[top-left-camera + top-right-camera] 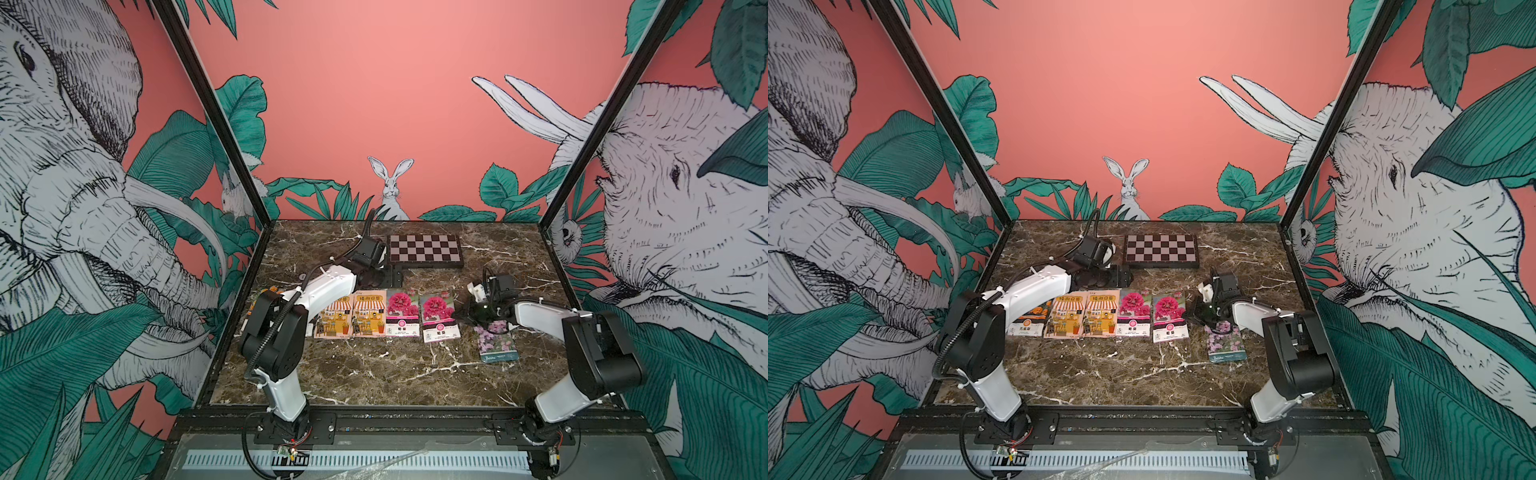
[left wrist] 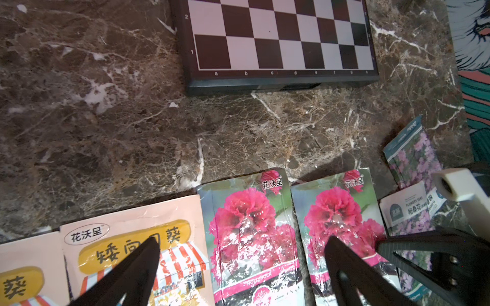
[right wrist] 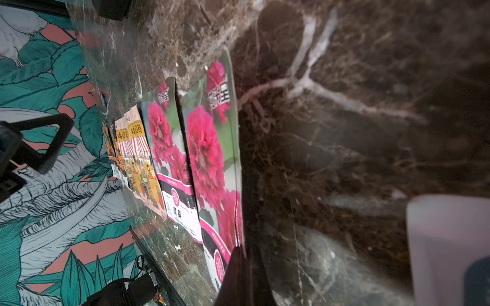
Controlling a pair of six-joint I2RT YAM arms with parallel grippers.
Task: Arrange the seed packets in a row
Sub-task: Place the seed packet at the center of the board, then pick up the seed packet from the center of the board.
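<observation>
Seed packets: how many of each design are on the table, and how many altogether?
Marigold packets: 2, both partly hidden by the left arm
Striped-shop packets: 2
Magenta hollyhock packets: 2
Lilac-flower packets: 2, both clearest in the left wrist view
Total: 8

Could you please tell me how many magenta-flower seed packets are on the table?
2. One magenta packet lies next to the shop packets; the second magenta packet lies just to its right, slightly nearer the front. The left arm hides the row's left end.
</observation>
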